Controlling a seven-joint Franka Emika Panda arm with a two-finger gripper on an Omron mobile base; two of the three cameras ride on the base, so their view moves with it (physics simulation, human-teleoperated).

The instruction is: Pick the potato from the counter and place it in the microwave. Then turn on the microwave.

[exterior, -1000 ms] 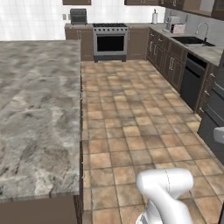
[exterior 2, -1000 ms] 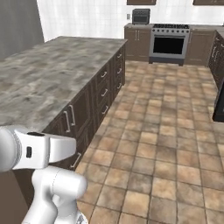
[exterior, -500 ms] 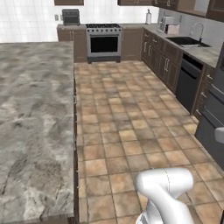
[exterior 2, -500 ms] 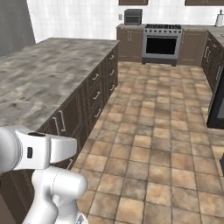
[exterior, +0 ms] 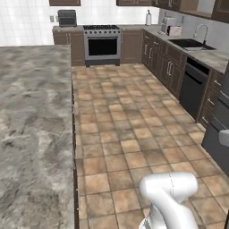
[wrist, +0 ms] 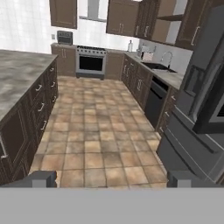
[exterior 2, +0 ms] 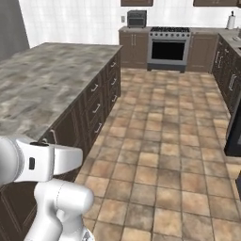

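Gripper [wrist: 109, 178] spread wide, holding nothing, fingertips [wrist: 40, 178] low in hand view, aimed down the kitchen aisle over brown tiled floor [exterior: 134, 116]. Sink worktop [exterior: 210, 56] with tap [exterior: 202, 32] along right wall, well apart from arm. Island worktop [exterior 2: 42, 80] on left. Stove [exterior 2: 169, 48] at far wall. Fridge [wrist: 199, 109] close on right.

Open tiled floor [exterior: 129, 129] between island [exterior: 31, 134] and apparently fridge [wrist: 197, 122].

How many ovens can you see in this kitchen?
1. The oven stands against the far wall, between dark cabinets, with a burner top above its door. Others may be out of view.
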